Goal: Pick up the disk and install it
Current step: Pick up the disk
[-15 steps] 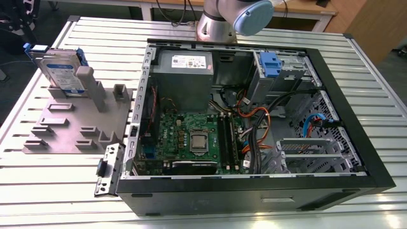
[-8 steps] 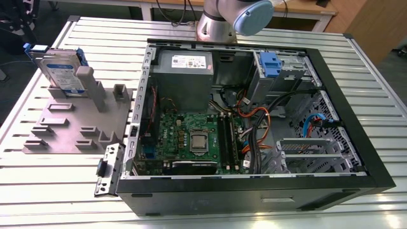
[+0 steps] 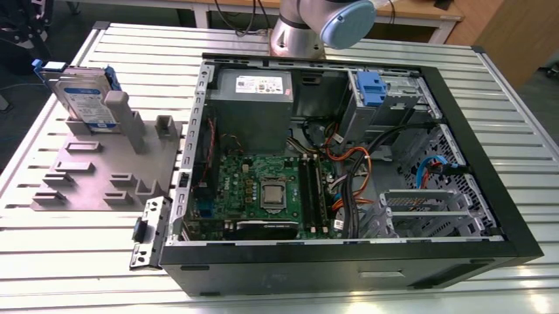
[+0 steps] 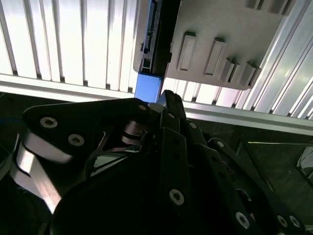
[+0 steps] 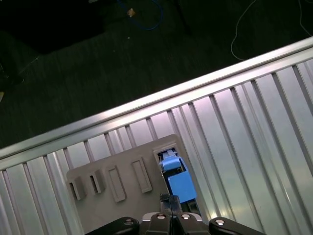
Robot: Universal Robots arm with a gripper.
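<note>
The disk [image 3: 85,98] stands on its edge in a slot of a grey holder [image 3: 96,176], at the exterior view's left, with its blue frame showing at the top. In both wrist views the gripper [image 5: 170,198] hangs above it, apart from it, with the fingers pressed together and nothing between them. In the second wrist view the gripper [image 4: 165,98] lines up with the blue end of the disk [image 4: 148,87].

A taller grey post [image 3: 115,111] of the holder rises just beside the disk, on the side towards the computer. The other slots of the holder are low blocks. The holder lies flat on the slatted metal tabletop [image 3: 70,255].

Just beside the holder, at the exterior view's right, lies the open computer case [image 3: 349,261]. Its side wall [image 3: 199,131] stands between the holder and the inside. Within the case are a green motherboard [image 3: 262,183], a grey metal box [image 3: 251,108] and a bundle of coloured cables [image 3: 349,163] running across the middle. A blue latch [image 3: 371,88] sits on the drive bay at the far corner.

Behind the case rises the robot arm [image 3: 319,26]. In the first wrist view the dark floor [image 5: 73,58] shows past the edge of the tabletop.
</note>
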